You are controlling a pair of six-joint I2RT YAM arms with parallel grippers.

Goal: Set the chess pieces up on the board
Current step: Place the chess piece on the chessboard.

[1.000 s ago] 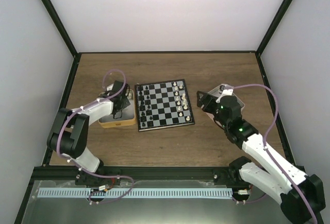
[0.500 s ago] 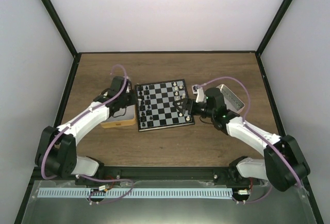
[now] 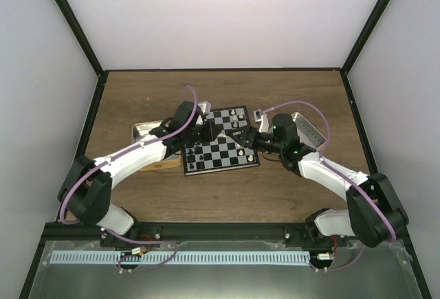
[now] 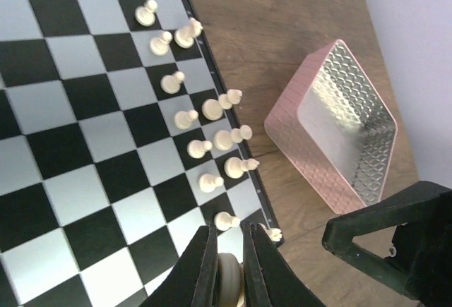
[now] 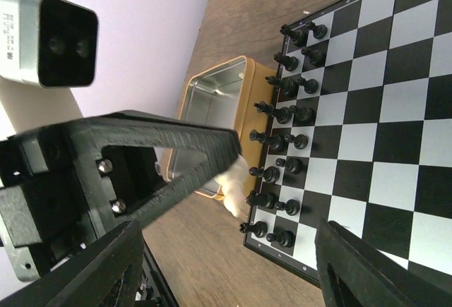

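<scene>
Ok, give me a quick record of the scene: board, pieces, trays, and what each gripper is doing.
board: black pieces along one edge, cream pieces along the opposite edge
left gripper: shut on a cream piece, over the board
right gripper: open, holding nothing
pink tray: empty, beside the cream edge
tan tray: beside the black edge

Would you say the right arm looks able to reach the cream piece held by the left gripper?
Probably yes: the open right gripper faces the cream piece in the left gripper, with nothing between them.
</scene>
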